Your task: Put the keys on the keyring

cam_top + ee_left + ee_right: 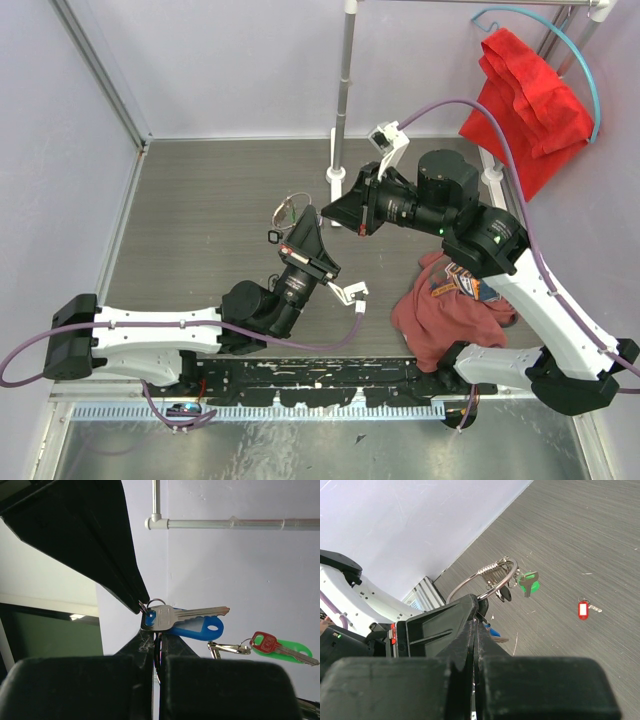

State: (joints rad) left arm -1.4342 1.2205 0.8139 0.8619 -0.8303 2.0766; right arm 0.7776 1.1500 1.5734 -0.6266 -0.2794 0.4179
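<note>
- The desk (200, 230) is grey and ribbed; a crumpled red shirt (440, 310) lies at lower right of the overhead view, and another red cloth (525, 100) hangs at upper right.
- Both arms meet above mid-desk; my left pincer looks clenched on the keyring (489, 570), whose wire loop rises from its tips at centre frame.
- My right pincer is clenched on the blue-tagged key (165, 617), a silver key held at centre frame and touching the right finger's tip.
- A green tag (528, 583) and a dark key hang from the loop already; the red-tagged key (583, 609) lies on the desk, well apart, at right of the right wrist view.
- Step in hand, as I judge it: threading the blue-tagged key onto the loop; next I would need its small eye lined up with the loop's open end and slid on, with the loop held steady.
- Writing: the shirt carries a blue and orange print, too small to read; no brand legible.
</note>
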